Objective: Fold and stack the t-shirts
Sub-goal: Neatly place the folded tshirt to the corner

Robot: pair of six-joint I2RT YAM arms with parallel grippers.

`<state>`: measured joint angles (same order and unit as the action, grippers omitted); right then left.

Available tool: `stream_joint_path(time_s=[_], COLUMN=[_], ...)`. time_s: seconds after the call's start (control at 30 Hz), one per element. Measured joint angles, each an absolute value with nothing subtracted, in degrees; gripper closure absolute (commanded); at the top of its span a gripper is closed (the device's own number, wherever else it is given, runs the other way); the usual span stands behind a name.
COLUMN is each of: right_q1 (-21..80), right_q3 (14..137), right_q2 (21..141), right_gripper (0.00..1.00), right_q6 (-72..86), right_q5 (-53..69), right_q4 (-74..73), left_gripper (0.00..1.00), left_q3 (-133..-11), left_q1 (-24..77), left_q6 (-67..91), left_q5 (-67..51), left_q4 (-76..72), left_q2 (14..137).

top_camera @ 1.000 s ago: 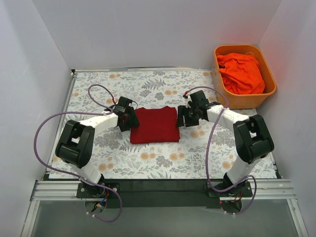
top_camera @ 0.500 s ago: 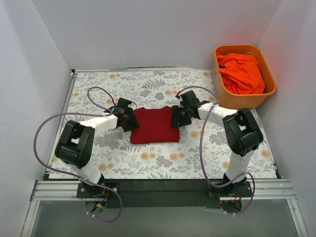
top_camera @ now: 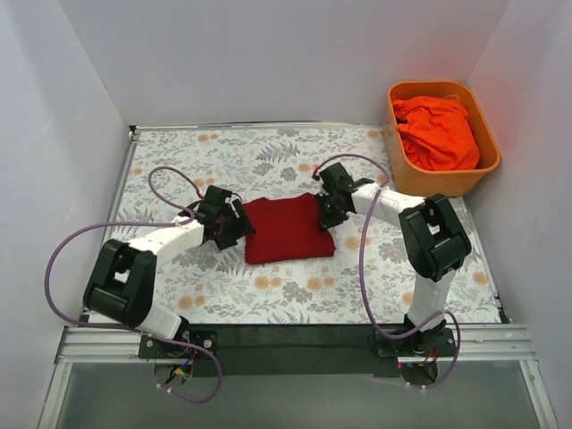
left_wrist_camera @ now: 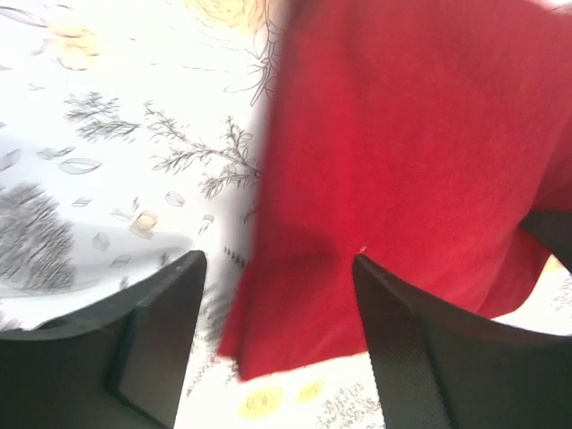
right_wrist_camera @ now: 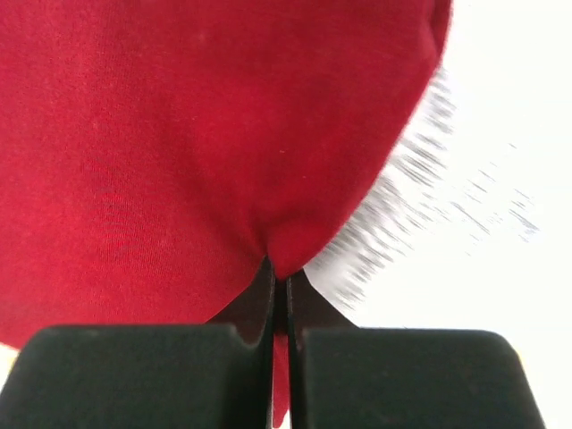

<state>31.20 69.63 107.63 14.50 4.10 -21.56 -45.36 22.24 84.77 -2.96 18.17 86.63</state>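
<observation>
**Folded crimson shirt pinched at its right edge, straddled at its left**

Near the middle of the floral worktop (top_camera: pixel 295 152): the dark crimson t-shirt (top_camera: pixel 288 230), folded into a rough rectangle, lying flat and slightly askew to the worktop's edges. Pinched at its right edge by the right gripper (top_camera: pixel 323 213), with both fingers (right_wrist_camera: pixel 134 375) pressed together on a small pucker of the red cloth. Straddled at its left edge by the left gripper (top_camera: pixel 239 228), jaws spread apart with nothing clamped, one finger (left_wrist_camera: pixel 161 313) over the printed worktop and the other over the cloth. Cannot tell whether either of those fingers touches the fabric.

At the far right corner, well apart from both arms: the bright orange-red t-shirt (top_camera: pixel 438 131), bunched up and unfolded inside the orange plastic tub (top_camera: pixel 487 147), filling most of it.
</observation>
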Motion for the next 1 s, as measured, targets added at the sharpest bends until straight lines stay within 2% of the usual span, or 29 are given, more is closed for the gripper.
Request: stream_joint_path(time_s=[0.2,0.37,0.53,0.67,1.0], right_q1=[29.21,22.24,15.49,11.20,4.60], right_q3=[65.10,60.60,60.36,61.23,62.15], right_q2=[102.21,98.43,98.24,98.24,98.87], right_gripper=[0.99,0.99,0.99,0.99,0.99], right_q6=[8.29,4.60,1.13,-0.38,-5.69], right_q5=[-9.91,-22.83,-37.43,-44.36,-53.15], right_q4=[-28.27,-33.61,-37.65,-38.94,-38.98], left_gripper=[0.31,0.26,0.24,0.23,0.23], left_q3=[-51.07,-56.34,-51.37,-45.32,-44.40], left_q1=[20.05,17.67,15.79,15.07,15.07], left_q6=[81.23,76.14,72.14,70.52,68.95], left_q5=[2.48,9.58,14.57,16.86,19.94], left_q4=[24.16,23.92,20.88,20.25,19.68], left_q2=[77.47,69.58,61.87,58.43,56.69])
